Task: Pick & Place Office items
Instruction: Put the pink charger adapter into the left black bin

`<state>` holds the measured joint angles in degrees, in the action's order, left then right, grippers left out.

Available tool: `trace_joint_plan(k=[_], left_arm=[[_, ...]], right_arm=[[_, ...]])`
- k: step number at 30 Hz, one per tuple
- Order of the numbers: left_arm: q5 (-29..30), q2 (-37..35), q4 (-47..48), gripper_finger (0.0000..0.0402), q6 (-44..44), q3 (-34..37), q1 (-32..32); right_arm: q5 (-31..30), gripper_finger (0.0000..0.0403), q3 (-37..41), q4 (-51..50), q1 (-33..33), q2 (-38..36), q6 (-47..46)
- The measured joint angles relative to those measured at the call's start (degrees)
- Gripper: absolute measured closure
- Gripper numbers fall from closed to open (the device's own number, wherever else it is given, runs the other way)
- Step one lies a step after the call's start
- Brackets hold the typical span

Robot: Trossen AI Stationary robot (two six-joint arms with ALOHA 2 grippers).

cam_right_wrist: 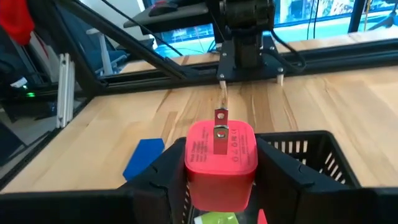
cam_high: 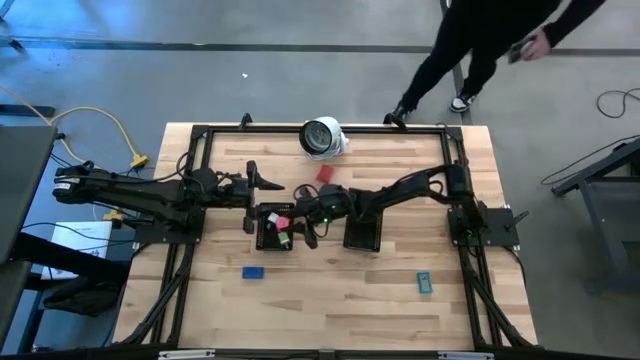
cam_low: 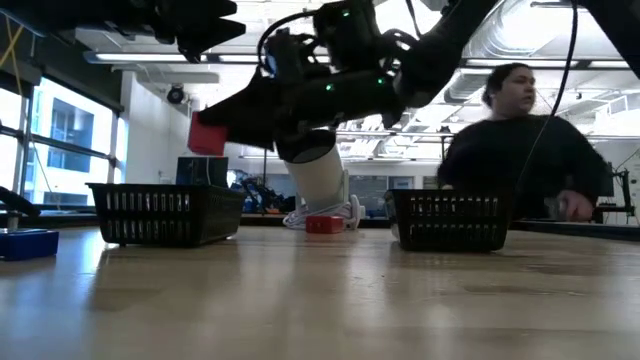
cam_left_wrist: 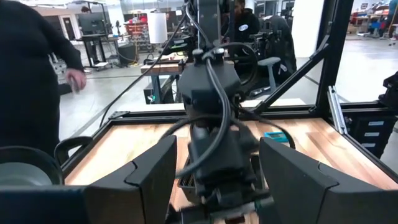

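Item in hand: a red piece (cam_right_wrist: 221, 163) with two metal prongs, clamped between the fingers of the right gripper (cam_right_wrist: 221, 186) and held just above the left mesh tray (cam_high: 276, 228), over its open top. Within that tray, directly under the held piece, a green piece (cam_right_wrist: 217, 218) and a further red or pink one are seen. The step is judged to be the placing stage; the next move calls for a short descent into the tray and a release. Beside the tray, on its outer side, a blue piece (cam_high: 253, 271) is left on the table. Beyond the tray, another red piece (cam_high: 325, 174) is seen. The left gripper (cam_high: 252, 190) is held near the tray, fingers apart, holding nothing.
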<state>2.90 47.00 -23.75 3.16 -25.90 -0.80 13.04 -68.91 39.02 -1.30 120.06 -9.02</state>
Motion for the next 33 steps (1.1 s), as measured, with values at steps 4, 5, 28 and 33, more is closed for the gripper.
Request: trace_joint_plan(k=[4,5,28,33], left_arm=[[0.0,0.02,0.13,0.0182,-0.15,-0.01,0.0],[0.0,0.02,0.29,0.0182,-0.15,-0.01,0.0],[-0.02,0.02,0.17,0.0182,-0.57,0.01,0.0],[-0.04,0.02,0.31,0.0182,-1.68,-0.01,0.0]], right_arm=[[-0.25,0.0262,-0.78,-0.73,0.0,0.49,0.0],[-0.84,0.0262,-0.9,-0.85,0.02,0.47,0.01],[0.42,0.0262,-0.78,-5.98,0.15,0.45,0.02],[0.61,0.0262,-0.78,-6.66,0.17,0.45,0.11]])
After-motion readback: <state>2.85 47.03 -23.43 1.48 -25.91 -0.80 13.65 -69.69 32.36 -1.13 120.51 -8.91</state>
